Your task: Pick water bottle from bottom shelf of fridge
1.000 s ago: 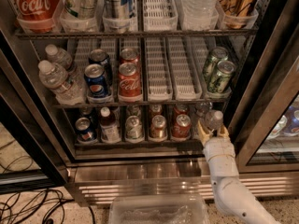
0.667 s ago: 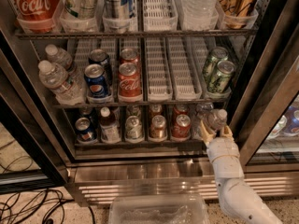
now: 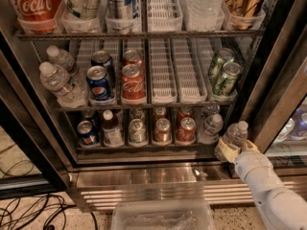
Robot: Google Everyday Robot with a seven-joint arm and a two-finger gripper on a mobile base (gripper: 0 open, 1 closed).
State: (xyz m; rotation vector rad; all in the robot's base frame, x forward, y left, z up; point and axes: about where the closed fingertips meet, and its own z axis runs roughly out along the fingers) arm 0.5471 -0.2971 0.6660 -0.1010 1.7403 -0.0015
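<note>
My gripper [image 3: 229, 150] is at the lower right, in front of the fridge [image 3: 33, 143]. It is shut on the water bottle [image 3: 233, 137], a small clear ribbed bottle, held upright and slightly tilted just outside the right end of the bottom shelf [image 3: 144, 148]. The white arm reaches in from the bottom right corner. A second small clear bottle [image 3: 211, 127] stands in the rightmost lane of the bottom shelf, just left of the held one.
The bottom shelf holds several cans [image 3: 162, 130] and a white-capped dark bottle [image 3: 112, 128]. Bigger clear bottles [image 3: 58, 83] and cans stand on the rack above. The door frame [image 3: 283, 99] is close on the right. A clear bin [image 3: 163, 217] and cables [image 3: 29, 210] lie on the floor.
My gripper has drawn the water bottle right and outward, from the shelf's right lane to in front of the shelf edge.
</note>
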